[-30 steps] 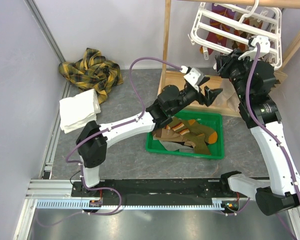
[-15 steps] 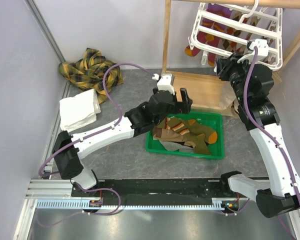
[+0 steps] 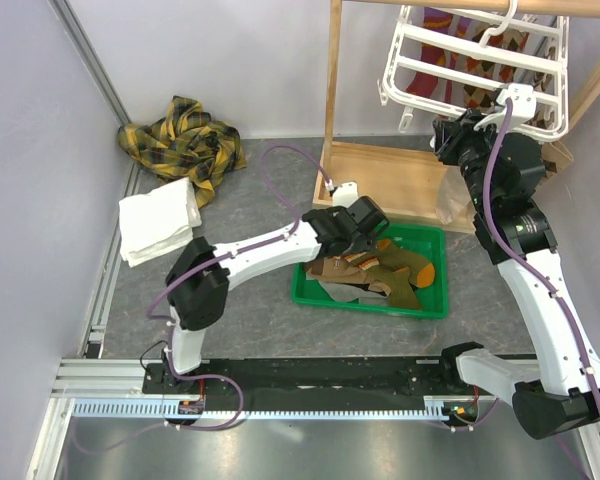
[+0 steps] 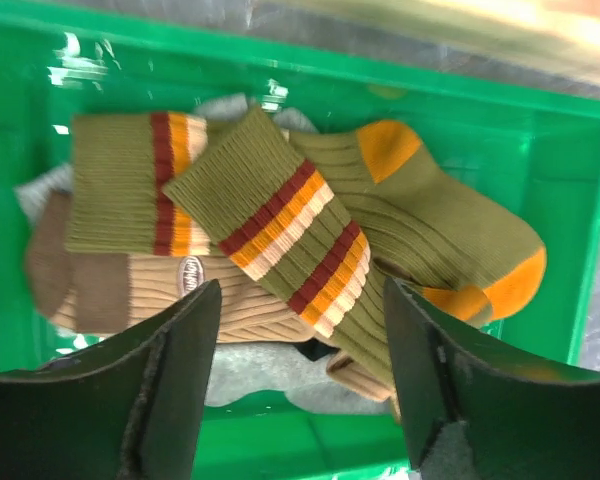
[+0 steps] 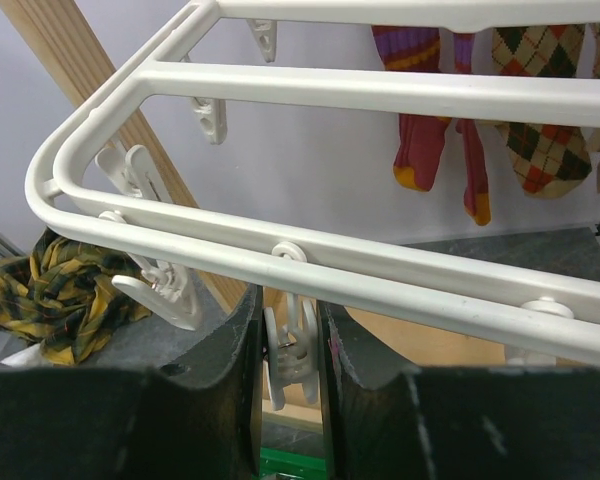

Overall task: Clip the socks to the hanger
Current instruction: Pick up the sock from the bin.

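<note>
1. Green bin (image 4: 480, 130) is holding the loose socks (image 4: 120, 290). I'm hovering the left gripper (image 4: 300, 296) straight over it, jaws spread wide, gripping nothing.
2. I'm straddling the olive striped sock (image 4: 280, 235) because it's lying on top of the pile with its cuff exposed, so it looks the easiest pinch.
3. I'm squeezing a clip (image 5: 292, 352) with the right gripper (image 5: 288, 312), fingers closed on it. It's dangling from the near bar of the hanger (image 5: 380, 85). My guess: that's keeping its mouth ready for the incoming sock.
4. Hanger is hanging from the wooden frame (image 5: 70, 60), up and right of the bin, with hung socks (image 5: 420, 140) dangling at its far side.
</note>
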### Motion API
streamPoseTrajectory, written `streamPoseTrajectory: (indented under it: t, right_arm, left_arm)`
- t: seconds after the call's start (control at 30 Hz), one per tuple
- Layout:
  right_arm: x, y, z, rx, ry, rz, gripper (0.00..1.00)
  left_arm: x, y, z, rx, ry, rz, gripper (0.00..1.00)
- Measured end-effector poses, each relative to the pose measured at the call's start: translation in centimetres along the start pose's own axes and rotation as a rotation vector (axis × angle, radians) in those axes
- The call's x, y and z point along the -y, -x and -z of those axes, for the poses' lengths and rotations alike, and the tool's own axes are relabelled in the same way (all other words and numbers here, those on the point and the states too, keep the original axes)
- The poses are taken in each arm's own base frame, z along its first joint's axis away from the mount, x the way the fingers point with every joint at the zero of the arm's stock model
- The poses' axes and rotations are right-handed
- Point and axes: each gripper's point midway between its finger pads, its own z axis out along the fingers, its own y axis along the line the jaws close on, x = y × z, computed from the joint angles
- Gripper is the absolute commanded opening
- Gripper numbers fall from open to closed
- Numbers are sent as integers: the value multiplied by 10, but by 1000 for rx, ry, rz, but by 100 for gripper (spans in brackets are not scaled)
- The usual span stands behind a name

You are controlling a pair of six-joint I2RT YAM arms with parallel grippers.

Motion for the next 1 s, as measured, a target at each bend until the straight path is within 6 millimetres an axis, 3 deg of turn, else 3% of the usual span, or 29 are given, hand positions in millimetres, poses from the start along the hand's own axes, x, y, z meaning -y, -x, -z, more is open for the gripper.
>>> streamPoseTrajectory:
  t: [0.33,0.57,0.87,1.0]
  right_arm:
    - [1,3,2,19,-3,0,0]
    - [3,-1,1,14,-6,5,0]
    - [3,-1,1,17,-8,8,0]
    - [3,-1,1,17,-8,8,0]
  left_arm:
    - [10,-23,-44,-86,77,48,57]
    - [-10,-44,-78,-143,163,61,40]
    - [-26,-51,-77,-156,192,72,3]
    - [-32,-45,-70,-140,202,67,2]
